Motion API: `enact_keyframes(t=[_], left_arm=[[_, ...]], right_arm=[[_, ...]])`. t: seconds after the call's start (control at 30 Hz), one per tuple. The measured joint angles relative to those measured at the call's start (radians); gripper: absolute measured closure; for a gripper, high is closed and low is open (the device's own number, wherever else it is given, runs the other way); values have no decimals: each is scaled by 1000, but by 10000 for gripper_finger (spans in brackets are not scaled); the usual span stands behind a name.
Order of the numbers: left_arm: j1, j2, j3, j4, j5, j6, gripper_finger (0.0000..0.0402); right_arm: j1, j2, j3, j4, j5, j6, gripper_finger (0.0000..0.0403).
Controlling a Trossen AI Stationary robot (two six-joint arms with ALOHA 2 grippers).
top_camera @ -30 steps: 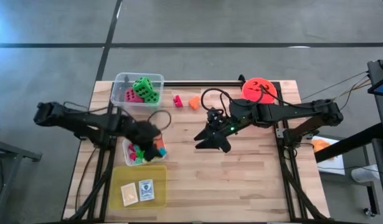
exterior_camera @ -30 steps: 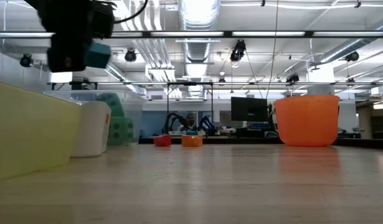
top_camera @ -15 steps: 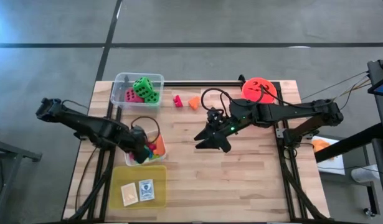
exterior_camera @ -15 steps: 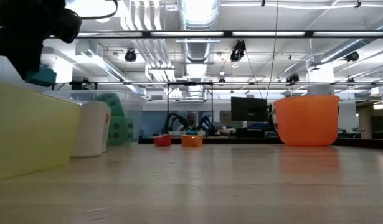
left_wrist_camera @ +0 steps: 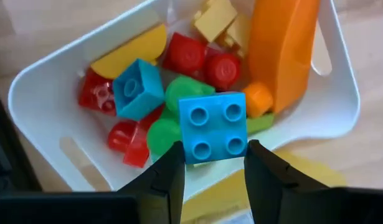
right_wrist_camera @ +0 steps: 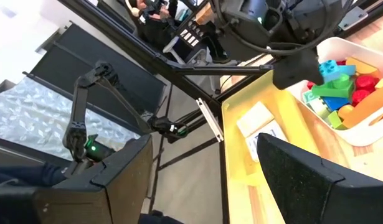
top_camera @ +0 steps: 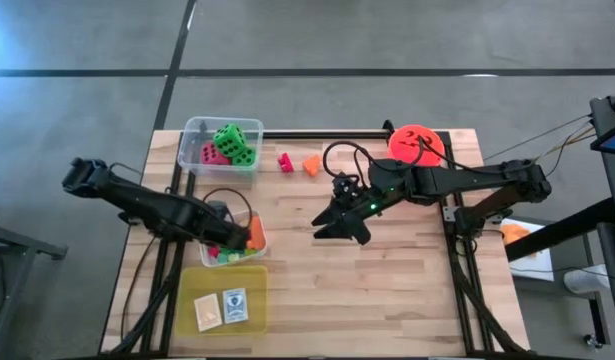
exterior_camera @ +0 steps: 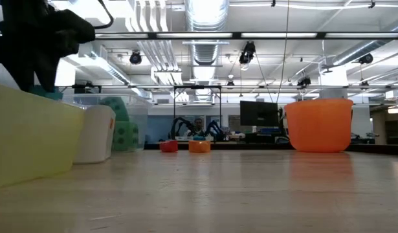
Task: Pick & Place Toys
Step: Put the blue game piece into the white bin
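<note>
The blue block point(left_wrist_camera: 213, 126) sits pinched between the two dark fingers point(left_wrist_camera: 161, 183) of the left tool point(left_wrist_camera: 213, 180), studs facing the wrist camera, held just above the heap of toys in the white tub point(left_wrist_camera: 340, 118). Under it lie a second blue block point(left_wrist_camera: 137, 88), red, green and yellow pieces and a long orange piece point(left_wrist_camera: 283, 43). A second ago this tool hung higher and nearer the tabletop's middle; it has since swung back and down, so the left tool point(top_camera: 225, 236) now hovers over the white tub point(top_camera: 255, 246), and in the low view its dark bulk point(exterior_camera: 37, 45) stands lower, behind the yellow tray point(exterior_camera: 30, 139).

In front of the tub, the yellow tray point(top_camera: 249, 310) holds two cards point(top_camera: 221, 308).

The right tool point(top_camera: 339, 228) has not moved: it waits over the tabletop point(top_camera: 387, 290) with fingers spread, holding nothing. The clear tub with the dice point(top_camera: 227, 145) and two loose blocks point(top_camera: 298, 162) lie well apart, unchanged.
</note>
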Motion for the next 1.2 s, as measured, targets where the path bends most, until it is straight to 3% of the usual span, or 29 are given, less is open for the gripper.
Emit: enact_keyframes(t=[0.3,0.8,1.2], left_arm=[[8,49,-1,17,-48,48,283],[60,155,-3,116,-40,209,283],[60,191,-4,127,-45,204,283]], right_arm=[[-1,0,0,1,2,2,122],[0,0,0,8,3,5,122],[0,1,-1,8,3,10,122]])
